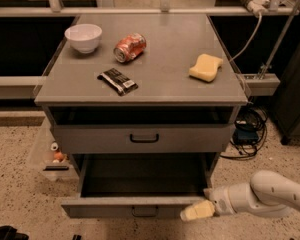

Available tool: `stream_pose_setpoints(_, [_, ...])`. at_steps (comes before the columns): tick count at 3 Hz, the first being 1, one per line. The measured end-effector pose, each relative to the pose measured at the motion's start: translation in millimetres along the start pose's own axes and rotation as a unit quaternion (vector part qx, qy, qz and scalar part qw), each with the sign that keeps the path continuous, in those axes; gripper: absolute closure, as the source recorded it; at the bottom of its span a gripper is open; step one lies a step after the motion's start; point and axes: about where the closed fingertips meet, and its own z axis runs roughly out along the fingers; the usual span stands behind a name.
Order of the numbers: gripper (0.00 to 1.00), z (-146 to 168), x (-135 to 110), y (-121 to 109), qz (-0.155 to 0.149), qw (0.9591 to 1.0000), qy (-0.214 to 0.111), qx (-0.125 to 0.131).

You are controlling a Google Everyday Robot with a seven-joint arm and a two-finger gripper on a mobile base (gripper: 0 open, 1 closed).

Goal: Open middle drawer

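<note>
Up and left of the gripper [197, 211], the middle drawer [144, 138] sits shut, so it needs to rise. I cannot tell if it grips the bottom drawer [115, 209]

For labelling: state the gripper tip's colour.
Pale yellow, camera view; gripper at a front corner of the open middle drawer.

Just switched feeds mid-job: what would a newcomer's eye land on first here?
The middle drawer stands pulled out beneath a closed drawer, with the gripper at the right end of its front. On the cabinet top lie a white bowl, a tipped red can, a black packet and a yellow sponge.
</note>
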Motion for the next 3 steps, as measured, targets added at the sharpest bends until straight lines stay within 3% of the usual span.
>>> stream_pose_setpoints(1, [0.00,-1,-1,1,0.000,1.0000,0.000,0.000])
stream_pose_setpoints(2, [0.00,-30,30,7,0.042,0.9989,-0.002,0.022])
stream_pose_setpoints(3, [0.00,-30,30,7,0.042,0.9989,-0.002,0.022])
